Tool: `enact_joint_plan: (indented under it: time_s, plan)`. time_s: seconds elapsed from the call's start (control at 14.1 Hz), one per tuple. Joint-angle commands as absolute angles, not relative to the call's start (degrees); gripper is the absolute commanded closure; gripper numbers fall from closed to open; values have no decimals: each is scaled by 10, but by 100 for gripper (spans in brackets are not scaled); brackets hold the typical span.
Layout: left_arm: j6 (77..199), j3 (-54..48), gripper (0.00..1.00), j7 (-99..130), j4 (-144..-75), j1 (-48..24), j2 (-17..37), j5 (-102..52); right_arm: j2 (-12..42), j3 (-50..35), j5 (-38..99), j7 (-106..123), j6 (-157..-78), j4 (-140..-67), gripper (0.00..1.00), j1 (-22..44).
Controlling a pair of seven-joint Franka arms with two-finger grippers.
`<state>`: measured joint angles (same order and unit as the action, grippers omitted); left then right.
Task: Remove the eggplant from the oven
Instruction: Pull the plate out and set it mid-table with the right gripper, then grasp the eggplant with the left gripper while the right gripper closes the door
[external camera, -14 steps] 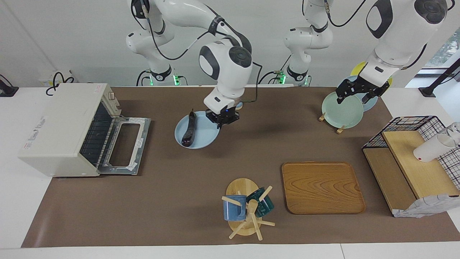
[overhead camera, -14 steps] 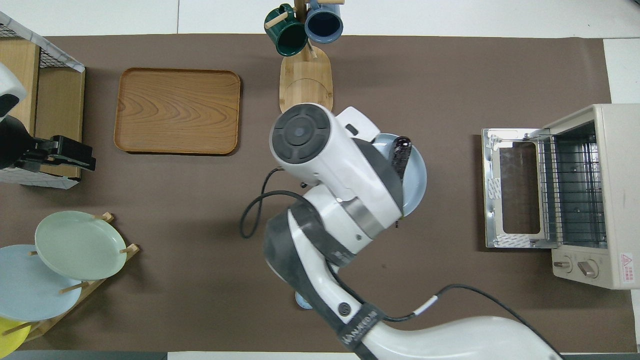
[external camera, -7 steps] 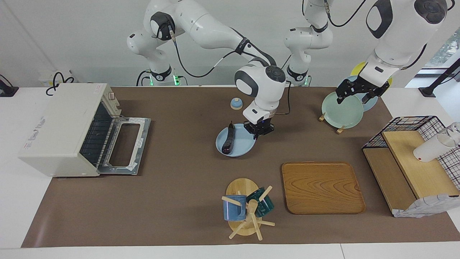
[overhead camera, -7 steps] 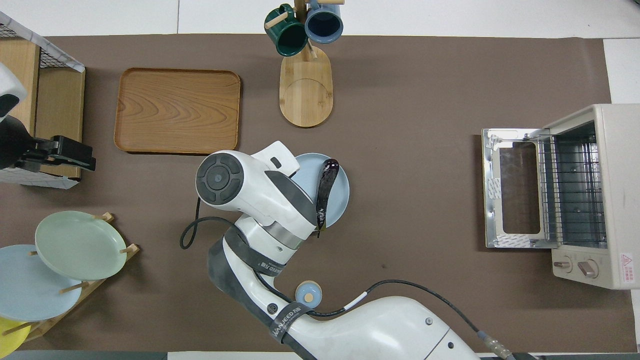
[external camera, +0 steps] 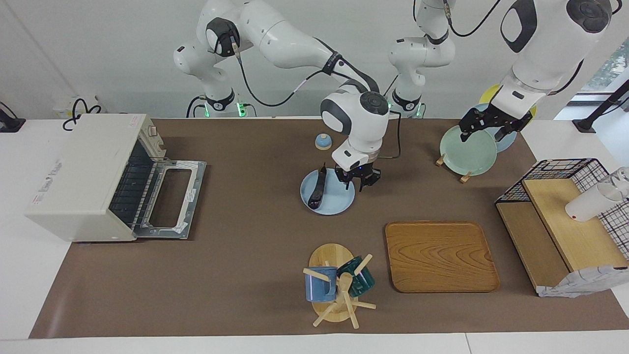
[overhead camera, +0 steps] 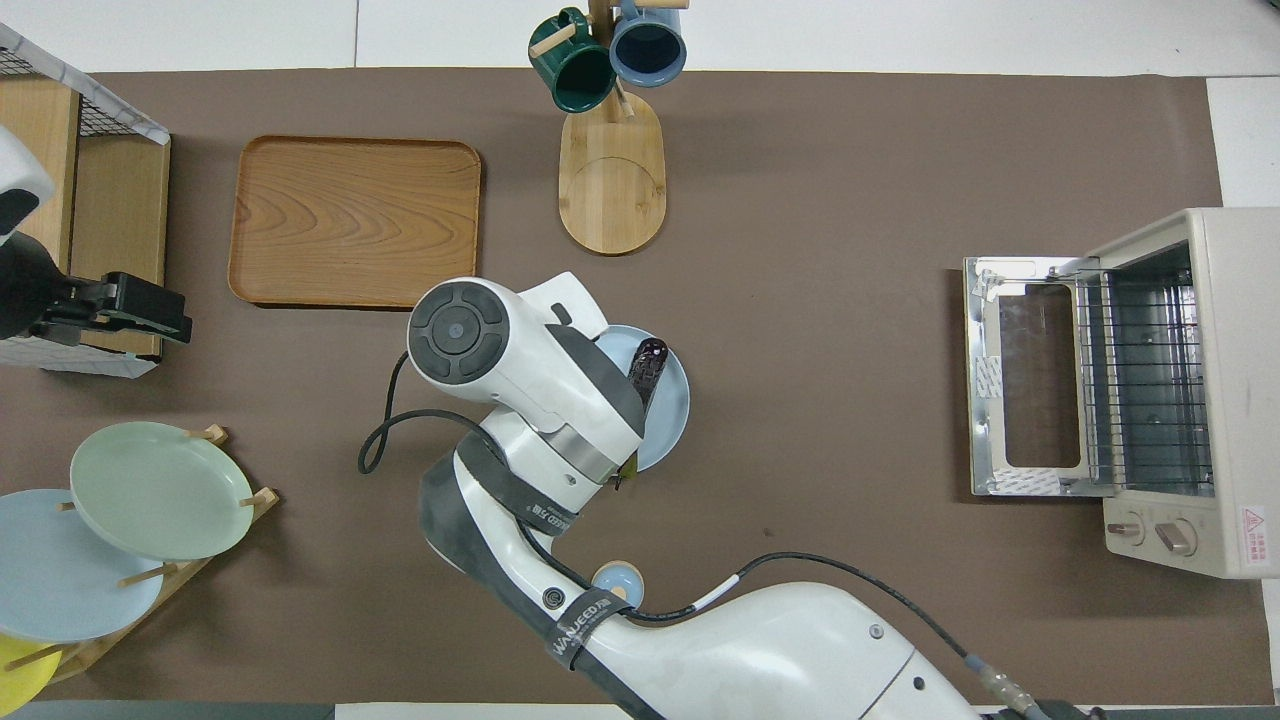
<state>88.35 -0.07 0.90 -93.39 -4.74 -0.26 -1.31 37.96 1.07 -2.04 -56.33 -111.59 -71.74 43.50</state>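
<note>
The dark purple eggplant (external camera: 318, 189) lies on a light blue plate (external camera: 338, 200) that rests on the brown mat mid-table. In the overhead view only the eggplant's tip (overhead camera: 648, 362) and part of the plate (overhead camera: 668, 405) show past the arm. My right gripper (external camera: 357, 184) is open just above the plate's rim, on the side toward the left arm's end. The off-white oven (external camera: 83, 167) stands at the right arm's end with its door (external camera: 172, 196) folded down and its rack bare (overhead camera: 1150, 380). My left gripper (external camera: 491, 125) waits high beside the wire basket rack.
A small blue dome (external camera: 323, 141) sits nearer to the robots than the plate. A mug tree (external camera: 336, 285) and a wooden tray (external camera: 440, 255) lie farther out. A green plate (external camera: 467, 150) stands in a rack, and a wire basket rack (external camera: 565, 216) is at the left arm's end.
My right arm carried the plate with the eggplant away from the oven toward mid-table, set it on the mat, and its fingers opened off the rim. The left arm has not moved.
</note>
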Motion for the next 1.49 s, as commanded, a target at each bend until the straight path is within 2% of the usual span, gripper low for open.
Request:
enact_joint_plan:
  time_s: [0.0,0.07,0.14,0.28,0.36,0.5,0.71,0.78,0.92,1.21,1.42]
  plan:
    - [885,-4,0,7,-947,-45,-17,-3,309,5,-14,-494,-1056,-738,63,362]
    - [887,-5,0,6,-947,-45,-18,-6,280,5,-14,-444,-1036,-767,76,333]
    - [897,-6,0,6,-954,-48,-18,-9,235,5,-15,-410,-1041,-826,90,309]
    - [961,-8,0,15,-1010,-81,-39,-12,145,6,-23,-340,-1094,-983,98,264]
    - [1007,-8,0,40,-1043,-110,-46,-21,115,7,-39,-294,-1119,-1052,100,244]
    - [1073,-8,0,91,-1089,-170,-44,-32,88,7,-77,-237,-1148,-1131,100,172]
    - [1161,-7,0,153,-1095,-261,25,-72,62,7,-108,-177,-1242,-1235,100,100]
    - [1209,-8,0,183,-1096,-291,59,-72,57,7,-112,-176,-1273,-1258,100,93]
    - [1276,-7,0,213,-1099,-339,105,-73,52,7,-113,-176,-1286,-1281,100,76]
    - [1352,-7,0,207,-1113,-397,169,-73,64,7,-114,-170,-1335,-1306,100,53]
    - [1383,-7,0,212,-1119,-416,189,-73,63,7,-163,-167,-1322,-1306,100,54]
